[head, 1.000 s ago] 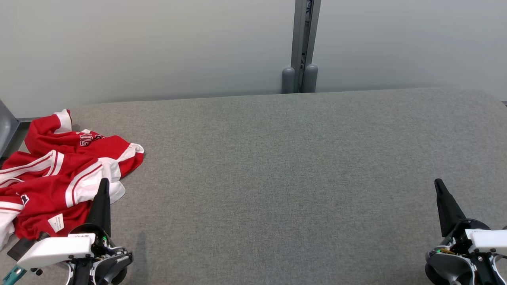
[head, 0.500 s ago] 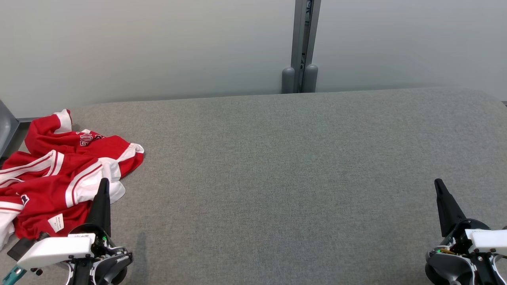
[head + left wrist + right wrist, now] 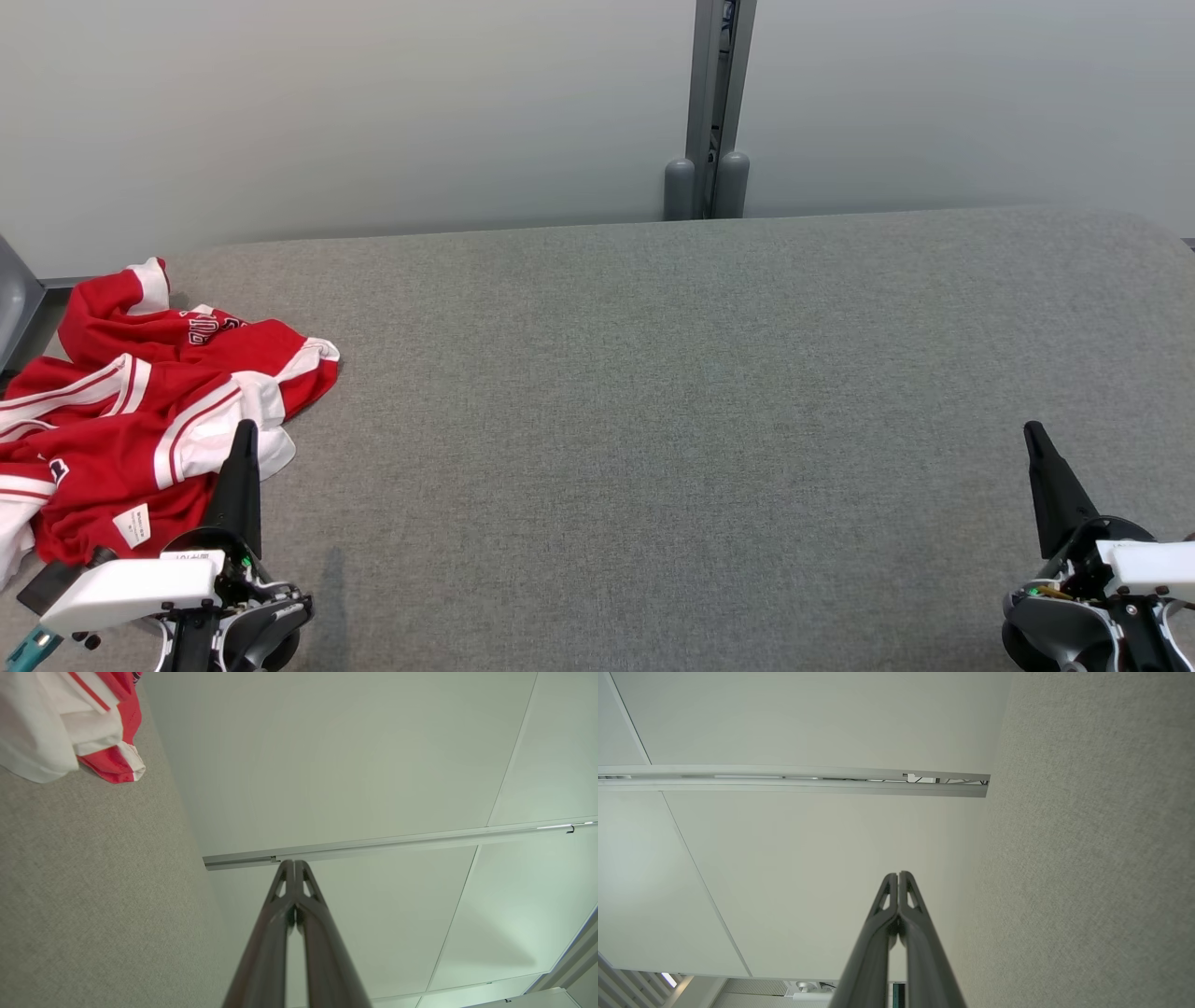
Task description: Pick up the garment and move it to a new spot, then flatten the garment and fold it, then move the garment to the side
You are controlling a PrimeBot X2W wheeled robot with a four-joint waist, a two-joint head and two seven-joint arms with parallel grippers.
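— So, biggest thing first: where on the grey table [image 3: 653, 420] does the garment [image 3: 121, 411] sit?
— Crumpled against the left edge, reaching from near the far-left corner toward the near-left corner. Its long axis runs roughly along that edge, far to near
— Which arm is nearer?
— Clearly the left gripper [image 3: 245, 431]. It sits by the near edge, fingers pressed together, empty, pointing toward the far edge. From the head its tip overlaps the white hem. In the left wrist view the garment [image 3: 56, 723] lies off to one side of the closed fingers [image 3: 273, 942], so it is to the gripper's left and a little ahead, not between the tips
— And the right gripper [image 3: 1032, 434]?
— By the near-right corner, well apart from the garment, fingers likewise together and holding nothing
— Anything different from a second ago?
— Nothing I can see: the garment and both grippers stand as they did. I judge the left one must open and swing leftward to take hold
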